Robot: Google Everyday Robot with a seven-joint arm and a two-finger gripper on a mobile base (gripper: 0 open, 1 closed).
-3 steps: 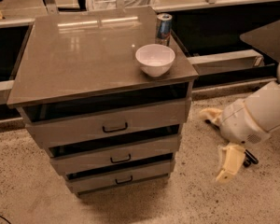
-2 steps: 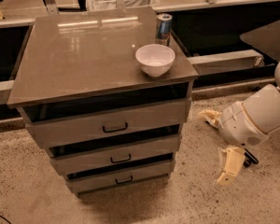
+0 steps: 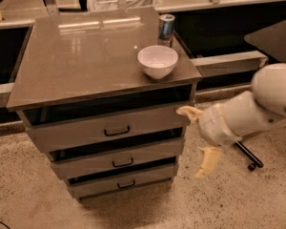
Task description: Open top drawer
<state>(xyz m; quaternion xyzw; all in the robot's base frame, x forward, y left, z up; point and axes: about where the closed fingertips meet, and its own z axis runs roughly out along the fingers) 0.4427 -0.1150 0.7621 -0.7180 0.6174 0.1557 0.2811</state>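
The top drawer (image 3: 90, 131) is the widest grey front of three in a low cabinet, with a small black loop handle (image 3: 117, 131) at its centre. It stands slightly out, with a dark gap above it. My gripper (image 3: 190, 142) is at the cabinet's right side, level with the top and middle drawers. It is open, its cream fingers spread wide. The upper finger (image 3: 188, 111) is at the right end of the top drawer's front; I cannot tell if it touches. The lower finger (image 3: 207, 162) points down to the floor.
A white bowl (image 3: 158, 61) and a blue can (image 3: 166, 26) stand on the cabinet top (image 3: 86, 56) at the right. Two narrower drawers (image 3: 119, 162) lie below. A chair base with a caster (image 3: 250, 166) is on the floor to the right. Benches run behind.
My gripper and arm have moved left toward the cabinet's right side; the upper finger now reaches the top drawer's right end. The drawers have not moved.
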